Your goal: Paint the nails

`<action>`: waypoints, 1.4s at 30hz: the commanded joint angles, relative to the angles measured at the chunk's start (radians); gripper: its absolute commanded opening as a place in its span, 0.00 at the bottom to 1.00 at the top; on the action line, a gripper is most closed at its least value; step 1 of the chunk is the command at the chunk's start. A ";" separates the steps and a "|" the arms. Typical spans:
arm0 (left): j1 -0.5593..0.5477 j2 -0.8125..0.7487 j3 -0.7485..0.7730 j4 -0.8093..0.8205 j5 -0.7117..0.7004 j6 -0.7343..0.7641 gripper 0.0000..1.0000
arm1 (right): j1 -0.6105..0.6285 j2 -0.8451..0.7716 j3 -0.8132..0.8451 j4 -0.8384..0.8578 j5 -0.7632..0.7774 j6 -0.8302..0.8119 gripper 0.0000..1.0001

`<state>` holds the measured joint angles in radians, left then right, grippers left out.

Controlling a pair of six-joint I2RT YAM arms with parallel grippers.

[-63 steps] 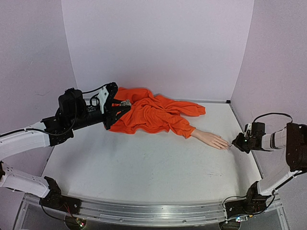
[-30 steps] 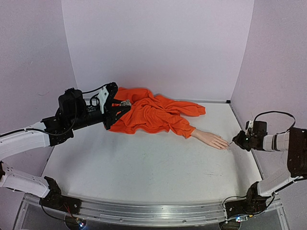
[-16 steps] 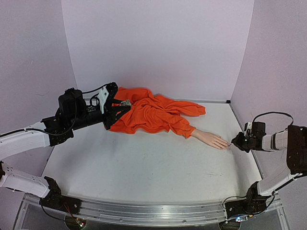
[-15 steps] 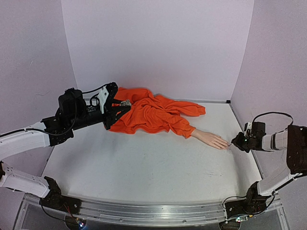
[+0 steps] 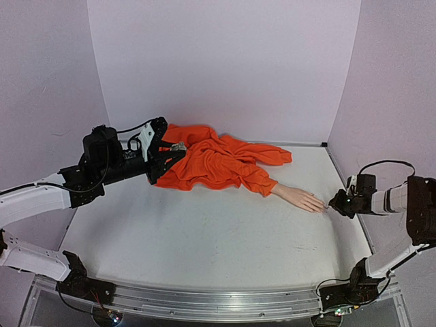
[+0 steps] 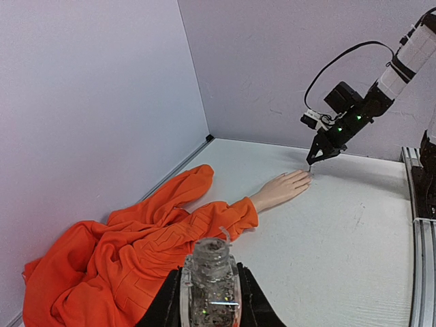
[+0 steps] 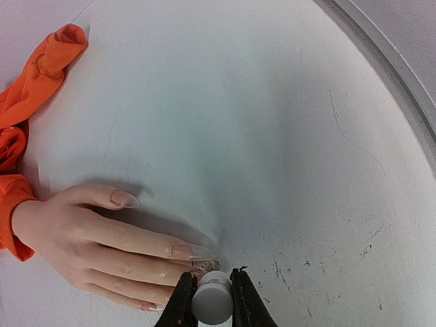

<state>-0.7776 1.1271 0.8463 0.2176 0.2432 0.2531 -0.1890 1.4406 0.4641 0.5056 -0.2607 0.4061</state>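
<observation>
A pale peach mannequin hand (image 5: 300, 198) lies flat, coming out of an orange sleeve (image 5: 257, 179). It also shows in the left wrist view (image 6: 283, 188). In the right wrist view the hand (image 7: 82, 238) shows long nails (image 7: 187, 252). My right gripper (image 7: 212, 300) is shut on a white cap (image 7: 212, 305), held right over the tip of a middle finger; the brush below it is hidden. In the top view the right gripper (image 5: 336, 203) sits just right of the fingertips. My left gripper (image 6: 210, 300) is shut on a clear open bottle of glitter polish (image 6: 210, 283), back over the orange garment.
The orange garment (image 5: 211, 160) lies bunched at the back left of the white table (image 5: 204, 238). Lilac walls close in the back and both sides; the right wall stands close behind the right arm (image 5: 388, 201). A metal rail (image 5: 204, 303) runs along the near edge.
The right gripper with the cap has shifted slightly back and forth at the fingertips, staying at about the same spot. The left arm and the hand have not moved.
</observation>
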 commanded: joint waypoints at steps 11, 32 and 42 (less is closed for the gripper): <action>0.005 0.002 0.023 0.058 0.016 -0.011 0.00 | 0.005 -0.001 0.040 -0.045 0.044 0.002 0.00; 0.005 0.001 0.025 0.058 0.018 -0.012 0.00 | 0.006 -0.080 -0.008 0.003 -0.011 -0.021 0.00; 0.005 0.003 0.025 0.058 0.018 -0.011 0.00 | 0.016 -0.044 0.007 0.020 -0.033 -0.020 0.00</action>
<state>-0.7776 1.1336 0.8463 0.2180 0.2436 0.2531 -0.1795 1.3857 0.4549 0.5095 -0.2741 0.3962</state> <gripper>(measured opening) 0.218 0.163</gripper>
